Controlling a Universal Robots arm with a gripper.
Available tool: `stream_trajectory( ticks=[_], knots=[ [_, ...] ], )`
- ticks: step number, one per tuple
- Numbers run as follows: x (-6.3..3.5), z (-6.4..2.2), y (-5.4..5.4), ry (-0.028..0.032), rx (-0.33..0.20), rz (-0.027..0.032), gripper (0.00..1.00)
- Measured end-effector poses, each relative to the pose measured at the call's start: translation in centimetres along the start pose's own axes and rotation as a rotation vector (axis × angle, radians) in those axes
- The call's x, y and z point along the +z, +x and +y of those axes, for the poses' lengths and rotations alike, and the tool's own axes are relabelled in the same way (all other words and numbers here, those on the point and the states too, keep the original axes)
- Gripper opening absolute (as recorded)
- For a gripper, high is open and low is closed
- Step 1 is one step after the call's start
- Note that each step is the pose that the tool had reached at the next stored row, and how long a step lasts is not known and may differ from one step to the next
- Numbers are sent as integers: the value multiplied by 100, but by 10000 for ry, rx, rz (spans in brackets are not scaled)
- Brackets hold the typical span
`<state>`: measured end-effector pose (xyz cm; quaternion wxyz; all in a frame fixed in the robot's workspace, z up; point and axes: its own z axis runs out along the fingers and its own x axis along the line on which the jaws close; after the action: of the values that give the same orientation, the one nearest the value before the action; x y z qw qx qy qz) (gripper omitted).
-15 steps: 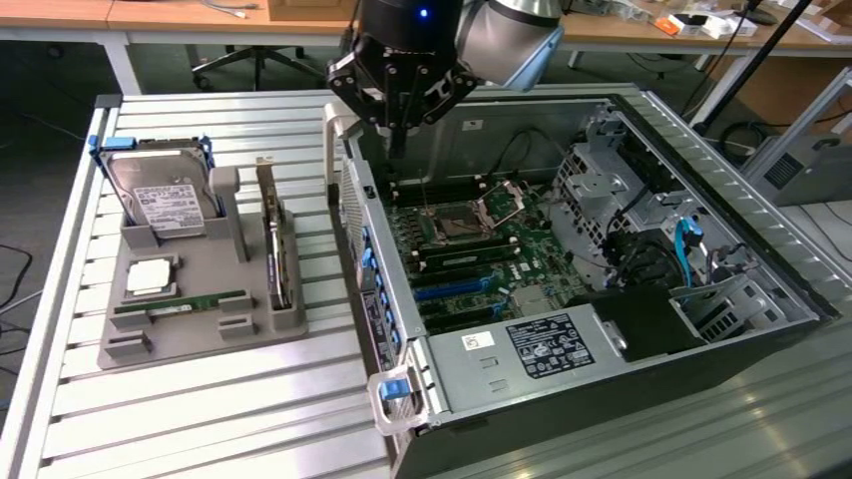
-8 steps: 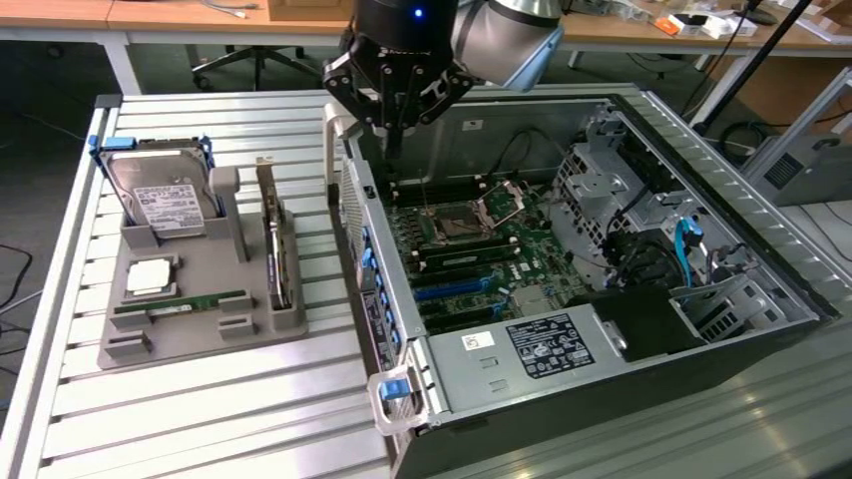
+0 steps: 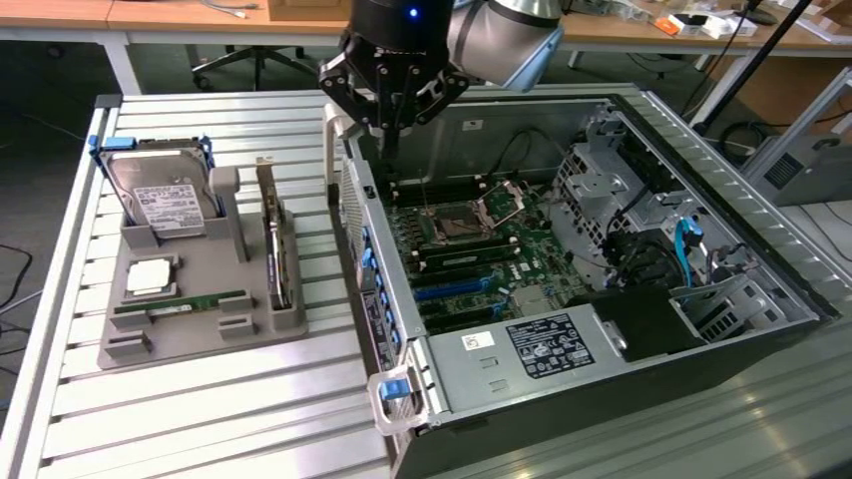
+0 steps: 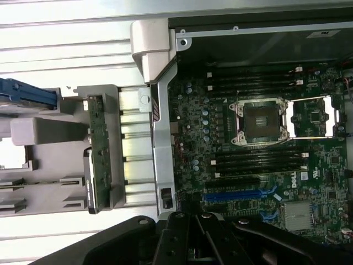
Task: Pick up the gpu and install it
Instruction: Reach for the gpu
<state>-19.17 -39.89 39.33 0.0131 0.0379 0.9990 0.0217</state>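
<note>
Exterior view: the gpu [image 3: 273,239] stands on its long edge in the grey holder [image 3: 180,341] on the desk [image 3: 200,419]. Its long axis runs away from the camera, alongside the open computer case [image 3: 466,135]. Which end carries the bracket is hard to tell. The pincer [image 3: 390,150] hangs clenched and empty over the case's edge nearest the holder, apart from the card.

Wrist view: the gpu [image 4: 99,143] shows edge-on as a thin green strip. The pincer [image 4: 190,221], clenched, is partly cut off and hides part of the motherboard [image 4: 248,182].
</note>
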Motion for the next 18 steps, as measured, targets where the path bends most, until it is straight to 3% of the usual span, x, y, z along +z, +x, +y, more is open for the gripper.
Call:
stream_trajectory(
  ticks=[18],
  knots=[
    [-2, -6, 74, 0, 0, 0, 11]
  ],
)
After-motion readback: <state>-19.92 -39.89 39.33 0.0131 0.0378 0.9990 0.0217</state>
